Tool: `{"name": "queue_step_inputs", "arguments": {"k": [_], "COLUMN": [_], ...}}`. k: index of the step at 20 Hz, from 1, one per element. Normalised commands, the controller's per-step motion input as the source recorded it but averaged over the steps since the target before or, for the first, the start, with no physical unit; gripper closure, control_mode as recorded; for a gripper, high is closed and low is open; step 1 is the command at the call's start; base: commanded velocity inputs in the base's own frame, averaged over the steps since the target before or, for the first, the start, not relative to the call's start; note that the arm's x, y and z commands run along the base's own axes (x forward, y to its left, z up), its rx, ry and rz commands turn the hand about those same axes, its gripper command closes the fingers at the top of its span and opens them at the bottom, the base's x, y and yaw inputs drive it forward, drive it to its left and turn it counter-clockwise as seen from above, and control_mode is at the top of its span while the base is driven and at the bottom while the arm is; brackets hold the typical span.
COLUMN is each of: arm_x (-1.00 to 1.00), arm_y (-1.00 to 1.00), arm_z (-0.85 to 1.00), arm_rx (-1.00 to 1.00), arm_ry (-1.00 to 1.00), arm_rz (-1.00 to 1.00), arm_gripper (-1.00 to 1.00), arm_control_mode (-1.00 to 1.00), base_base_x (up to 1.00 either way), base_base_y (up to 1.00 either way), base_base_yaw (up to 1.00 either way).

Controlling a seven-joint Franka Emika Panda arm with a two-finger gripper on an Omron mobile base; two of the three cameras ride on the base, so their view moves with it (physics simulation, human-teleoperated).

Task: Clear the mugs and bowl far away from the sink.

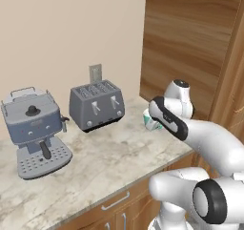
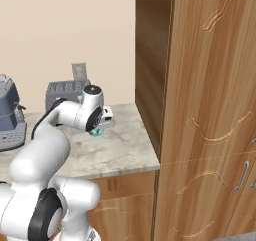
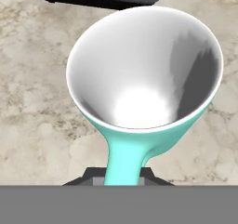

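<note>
The hand (image 2: 101, 126) grips the teal mug (image 3: 144, 88) by its handle, upright, mouth facing the camera, over the worktop (image 1: 119, 152) just right of the toaster (image 1: 96, 105); setting down looks next.

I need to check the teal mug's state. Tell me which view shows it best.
The hand view: the teal mug sits close up, its white inside and handle plain above the marble counter. The left base view shows a sliver behind the arm. The right base view shows a bit of teal under the hand.
</note>
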Motion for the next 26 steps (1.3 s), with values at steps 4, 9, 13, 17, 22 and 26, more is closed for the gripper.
{"name": "queue_step_inputs", "arguments": {"k": [4,9,13,17,22,26], "arm_x": [0.26,0.36,0.40,0.56,0.55,0.39], "arm_y": [-0.20,-0.17,-0.04,0.00,0.00,-0.10], "arm_z": [-0.32,-0.28,-0.25,-0.25,-0.19,-0.16], "arm_rx": [0.01,0.00,0.00,0.00,0.00,0.00], "arm_ry": [0.00,-0.01,-0.05,-0.04,-0.01,0.01], "arm_rz": [0.00,0.00,0.00,0.00,0.00,0.00], "arm_gripper": [1.00,1.00,1.00,1.00,1.00,1.00], "arm_control_mode": [-1.00,-1.00,-1.00,-1.00,-1.00,-1.00], "base_base_x": [0.00,0.00,0.00,0.00,0.00,0.00], "base_base_y": [0.00,0.00,0.00,0.00,0.00,0.00], "base_base_yaw": [0.00,0.00,0.00,0.00,0.00,0.00]}}
